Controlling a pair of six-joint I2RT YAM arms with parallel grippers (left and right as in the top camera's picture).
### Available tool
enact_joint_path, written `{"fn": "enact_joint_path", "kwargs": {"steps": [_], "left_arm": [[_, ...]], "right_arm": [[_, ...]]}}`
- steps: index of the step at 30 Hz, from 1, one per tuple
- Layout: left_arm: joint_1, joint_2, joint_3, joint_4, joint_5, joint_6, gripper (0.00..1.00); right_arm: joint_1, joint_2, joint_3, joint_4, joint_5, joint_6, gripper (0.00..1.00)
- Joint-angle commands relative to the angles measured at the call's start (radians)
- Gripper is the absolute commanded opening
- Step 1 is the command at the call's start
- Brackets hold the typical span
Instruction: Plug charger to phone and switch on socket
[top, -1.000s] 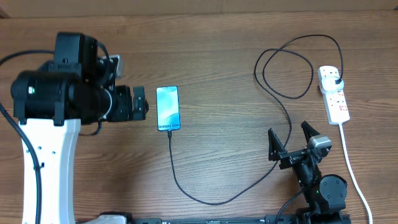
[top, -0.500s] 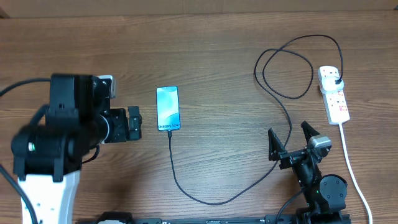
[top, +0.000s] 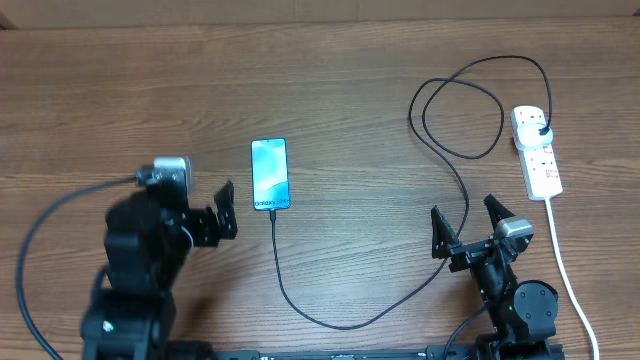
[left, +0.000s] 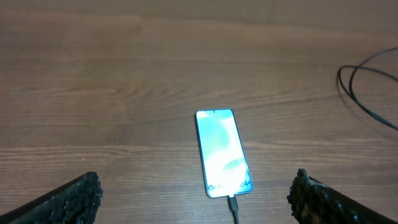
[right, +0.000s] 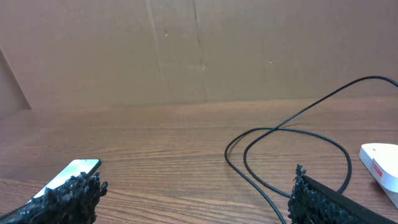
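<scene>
Overhead: charger (top: 276, 250) tip seated in phone (top: 270, 174) bottom edge, plug in socket (top: 537, 152); left jaws open, empty, beside phone; right jaws open on socket side, holding still.

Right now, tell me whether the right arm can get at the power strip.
Probably yes. The right pincer is open and empty, the power strip lies ahead to its right, and nothing stands between them; only the charger cable passes close by.
</scene>
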Motion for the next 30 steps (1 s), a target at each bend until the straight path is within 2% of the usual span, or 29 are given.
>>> {"fn": "enact_joint_path", "kwargs": {"steps": [1, 9, 17, 23, 30], "left_arm": [[-0.004, -0.116, -0.164, 0.111, 0.009, 0.018, 1.0], [-0.004, -0.331, -0.457, 0.356, 0.017, 0.017, 1.0], [-0.004, -0.502, -0.645, 0.498, 0.017, 0.053, 1.0], [-0.004, -0.601, -0.736, 0.511, 0.016, 0.096, 1.0], [-0.004, -0.682, -0.742, 0.536, 0.016, 0.132, 1.0]], "right_arm": [[0.005, -0.012, -0.011, 0.004, 0.006, 0.0, 1.0], [0.005, -0.012, -0.011, 0.004, 0.006, 0.0, 1.0], [0.005, -0.012, -0.011, 0.004, 0.006, 0.0, 1.0], [0.005, -0.012, -0.011, 0.004, 0.006, 0.0, 1.0], [0.005, -0.012, -0.011, 0.004, 0.006, 0.0, 1.0]]}}
